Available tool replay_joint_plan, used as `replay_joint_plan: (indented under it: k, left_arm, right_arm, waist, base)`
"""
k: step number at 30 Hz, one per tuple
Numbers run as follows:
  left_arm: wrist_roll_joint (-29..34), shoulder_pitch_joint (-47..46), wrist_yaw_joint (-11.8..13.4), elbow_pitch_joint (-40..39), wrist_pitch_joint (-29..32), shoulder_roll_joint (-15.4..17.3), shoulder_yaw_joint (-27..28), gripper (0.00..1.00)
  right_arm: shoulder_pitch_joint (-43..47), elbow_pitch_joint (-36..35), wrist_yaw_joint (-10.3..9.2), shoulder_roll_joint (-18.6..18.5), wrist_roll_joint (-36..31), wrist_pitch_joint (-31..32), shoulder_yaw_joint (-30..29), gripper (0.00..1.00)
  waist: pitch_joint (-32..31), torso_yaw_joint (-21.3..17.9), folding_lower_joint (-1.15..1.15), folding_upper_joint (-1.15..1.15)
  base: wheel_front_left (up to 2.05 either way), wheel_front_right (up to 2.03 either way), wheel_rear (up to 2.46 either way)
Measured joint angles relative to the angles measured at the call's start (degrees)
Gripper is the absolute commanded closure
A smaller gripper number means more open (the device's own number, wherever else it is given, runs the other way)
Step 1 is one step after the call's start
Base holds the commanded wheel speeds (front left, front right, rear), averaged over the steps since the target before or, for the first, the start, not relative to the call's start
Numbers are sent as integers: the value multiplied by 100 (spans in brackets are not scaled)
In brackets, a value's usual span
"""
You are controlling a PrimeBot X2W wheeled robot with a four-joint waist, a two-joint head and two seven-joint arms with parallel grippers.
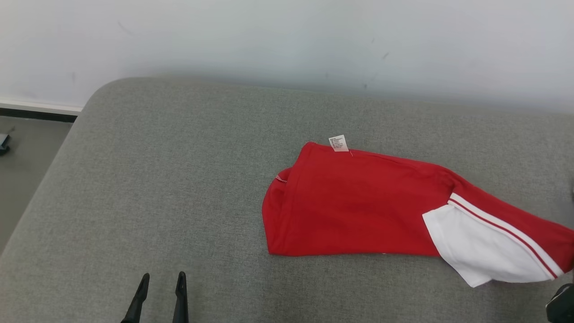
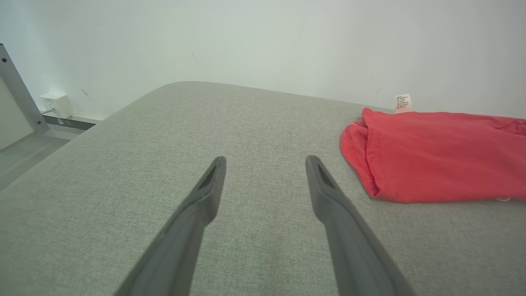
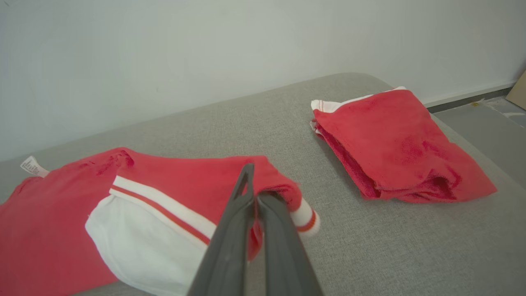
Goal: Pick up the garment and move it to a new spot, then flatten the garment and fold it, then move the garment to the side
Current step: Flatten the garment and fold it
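The garment is a red top with a white panel and red-striped white trim. It lies folded over on the right half of the grey padded surface, with its white label at the far edge. My right gripper is shut on the garment at the sleeve end, beside the striped cuff; red cloth shows between its fingers. My left gripper hovers open over bare fabric at the near left, with nothing between its fingers. In the left wrist view the left gripper sits left of the garment and apart from it.
A second red garment, folded into a thick stack, lies near the surface's rounded right end. A pale wall runs along the far side. Beyond the surface's left edge the floor drops away, with a white wall box.
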Motion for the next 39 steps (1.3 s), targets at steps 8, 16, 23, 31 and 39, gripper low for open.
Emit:
replay_joint_plan:
  k: [8, 16, 23, 31, 39]
  left_arm:
    - [1, -80, -12, -3, 0, 0, -77, 0]
    - [1, -89, -20, 30, 0, 0, -169, 0]
    - [-2, -14, 15, 16, 0, 1, -54, 0]
    - [-34, 16, 30, -14, 0, 0, 21, 0]
    - [-76, 73, 83, -59, 0, -1, 63, 0]
  right_arm:
    - [-907, 1272, 0, 4, -1062, -330, -77, 67]
    - [-1567, 2526, 1, 5, -1486, -709, -299, 0]
    - [-1185, 2821, 0, 8, -1237, -578, -292, 0]
    - [-590, 2631, 0, 7, -794, -432, 31, 0]
    - [-82, 1571, 0, 2, -660, -1299, 805, 0]
  waist:
    - [111, -16, 0, 0]
    - [127, 122, 1, 0]
    - [5, 99, 0, 0]
    - [-76, -157, 0, 0]
    - [-204, -539, 0, 0]
  base:
    - [0, 0, 0]
    - [0, 0, 0]
    - [0, 0, 0]
    - [0, 0, 0]
    - [0, 0, 0]
